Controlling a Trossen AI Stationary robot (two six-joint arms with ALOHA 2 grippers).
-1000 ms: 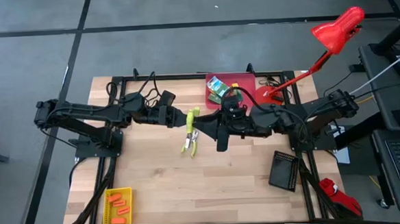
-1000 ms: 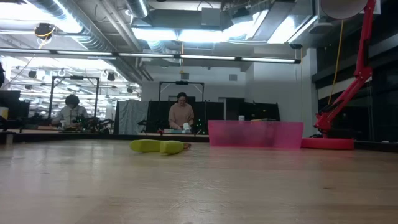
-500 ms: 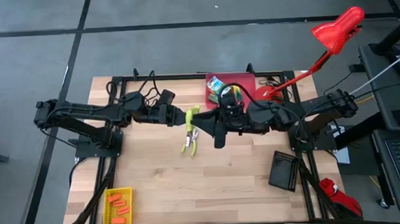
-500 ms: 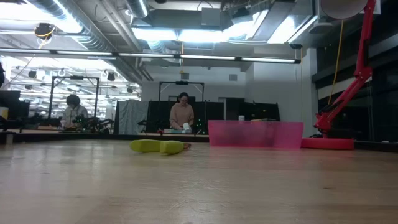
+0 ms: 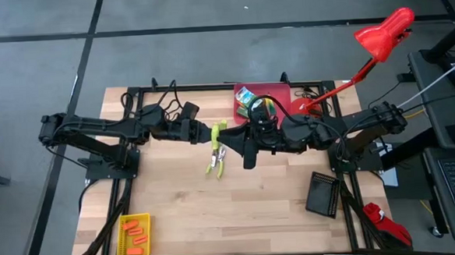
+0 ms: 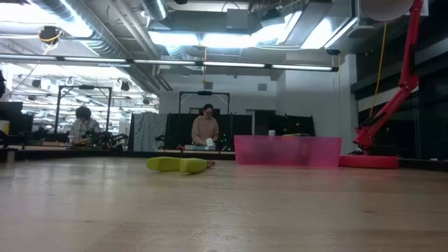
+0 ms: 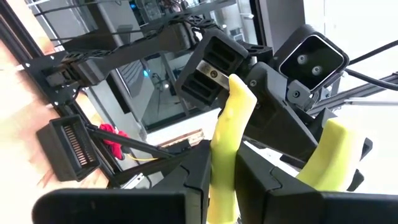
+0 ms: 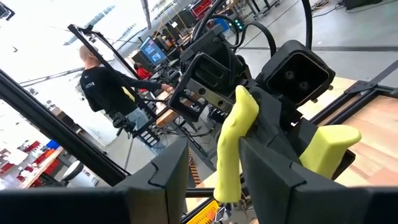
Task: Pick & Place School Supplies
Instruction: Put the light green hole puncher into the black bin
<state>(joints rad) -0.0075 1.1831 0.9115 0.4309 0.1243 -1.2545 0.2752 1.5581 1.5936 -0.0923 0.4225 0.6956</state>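
Two grippers meet above mid-counter: the left gripper (image 7: 225,171) and the right gripper (image 8: 214,168) each seem clamped on a yellow-green handle of one pliers (image 5: 217,150), its tips well above the counter (image 5: 216,206).

Yellow-green handles on the pliers (image 5: 217,149); pale wood worktop (image 5: 216,206); red bin (image 5: 277,98) far right; yellow bin (image 5: 135,235) holding orange sticks (image 5: 137,240); black bin (image 5: 323,193).
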